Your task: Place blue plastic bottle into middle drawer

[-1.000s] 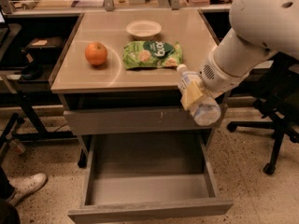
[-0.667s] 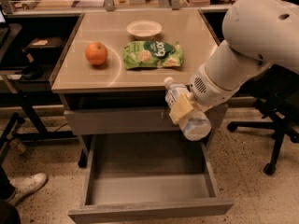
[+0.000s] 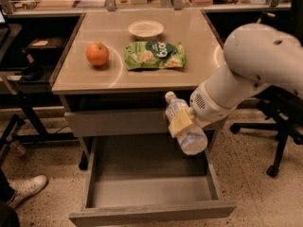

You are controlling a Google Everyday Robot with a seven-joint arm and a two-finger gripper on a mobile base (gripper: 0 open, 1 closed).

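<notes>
An orange (image 3: 97, 54) and a snack bag (image 3: 155, 56) are lying on the far tabletop (image 3: 113, 77), out of the way. Below, the middle drawer (image 3: 147, 169) is standing open to receive. On the right, the gripper (image 3: 181, 123) is clamping the blue plastic bottle (image 3: 193, 141), tilted cap-up over the drawer's far right part, probably for lowering in.

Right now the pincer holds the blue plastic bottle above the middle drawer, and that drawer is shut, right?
Not shut. The camera view shows the middle drawer pulled open, with the pincer holding the blue plastic bottle above it.
</notes>
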